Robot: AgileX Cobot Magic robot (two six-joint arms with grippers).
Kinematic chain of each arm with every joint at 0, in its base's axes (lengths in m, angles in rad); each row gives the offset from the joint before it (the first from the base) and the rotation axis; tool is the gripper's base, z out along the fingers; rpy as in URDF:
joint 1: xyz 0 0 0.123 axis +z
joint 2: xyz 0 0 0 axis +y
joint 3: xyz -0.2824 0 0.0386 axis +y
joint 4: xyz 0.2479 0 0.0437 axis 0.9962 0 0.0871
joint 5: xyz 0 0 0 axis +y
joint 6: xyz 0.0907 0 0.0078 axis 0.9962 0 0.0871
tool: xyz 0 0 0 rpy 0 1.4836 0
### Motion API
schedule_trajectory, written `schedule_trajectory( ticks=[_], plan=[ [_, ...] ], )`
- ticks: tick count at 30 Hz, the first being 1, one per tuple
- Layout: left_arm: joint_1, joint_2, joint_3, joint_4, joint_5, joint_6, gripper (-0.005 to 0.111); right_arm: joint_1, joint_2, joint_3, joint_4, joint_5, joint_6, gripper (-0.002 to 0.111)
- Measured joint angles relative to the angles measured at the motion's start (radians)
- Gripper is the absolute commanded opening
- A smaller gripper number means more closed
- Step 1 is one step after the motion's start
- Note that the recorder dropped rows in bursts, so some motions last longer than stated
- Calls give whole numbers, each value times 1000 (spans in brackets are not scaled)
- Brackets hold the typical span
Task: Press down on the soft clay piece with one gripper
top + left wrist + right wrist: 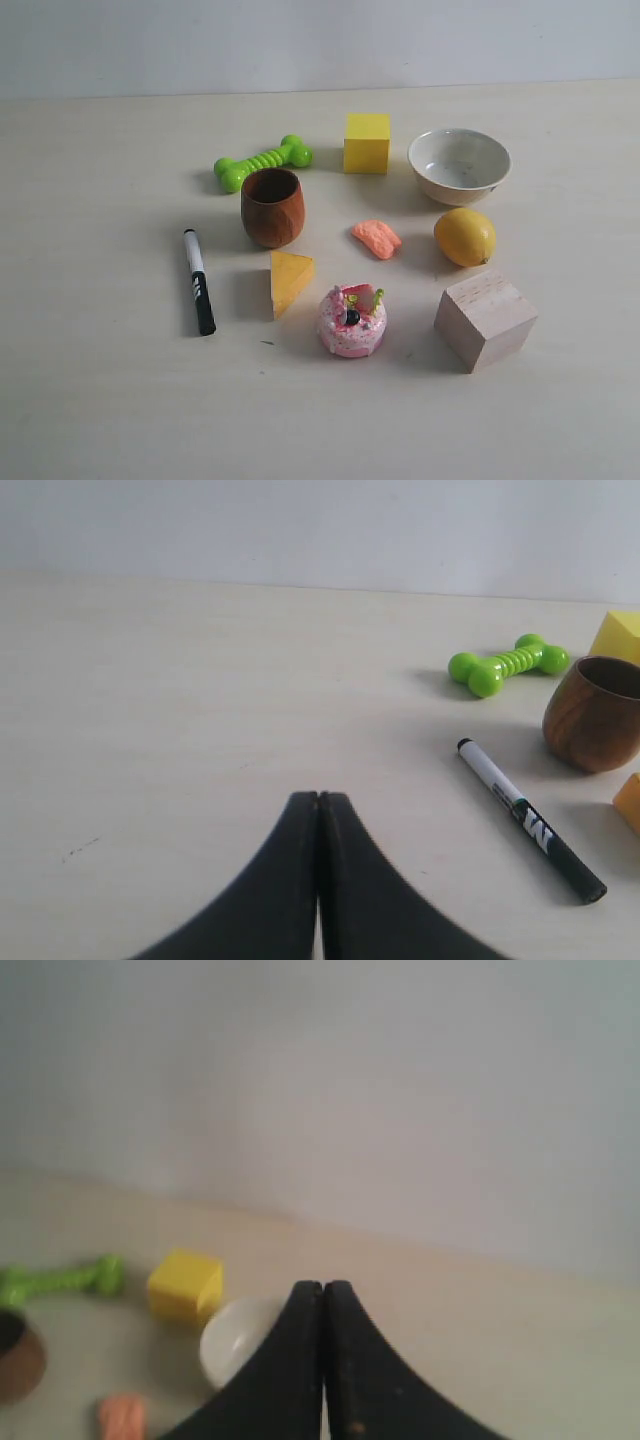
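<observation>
The clay [376, 238] lies between the cup [272, 207] and the lemon [465, 236], its long axis slanting upper left to lower right in the exterior view. The right gripper [323, 1285], fingers pressed together, has it in sight; the left gripper [318, 798], likewise pressed together, does not, so the right arm seems nearer

Btw cup [272, 207] & lemon [465, 237]: clay piece [376, 238], prob. touching neither; cake toy [352, 320] in front.
</observation>
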Motion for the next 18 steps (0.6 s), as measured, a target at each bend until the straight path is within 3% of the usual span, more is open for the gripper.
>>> schedule_trajectory(
  ticks=[5,10,18],
  plan=[
    [0,0,0,0,0,0,0,18,179,-11,190,153,30,0],
    [0,0,0,0,0,0,0,22,238,-11,355,131,45,0],
    [0,0,0,0,0,0,0,22,247,-15,394,116,20,0]
  ],
)
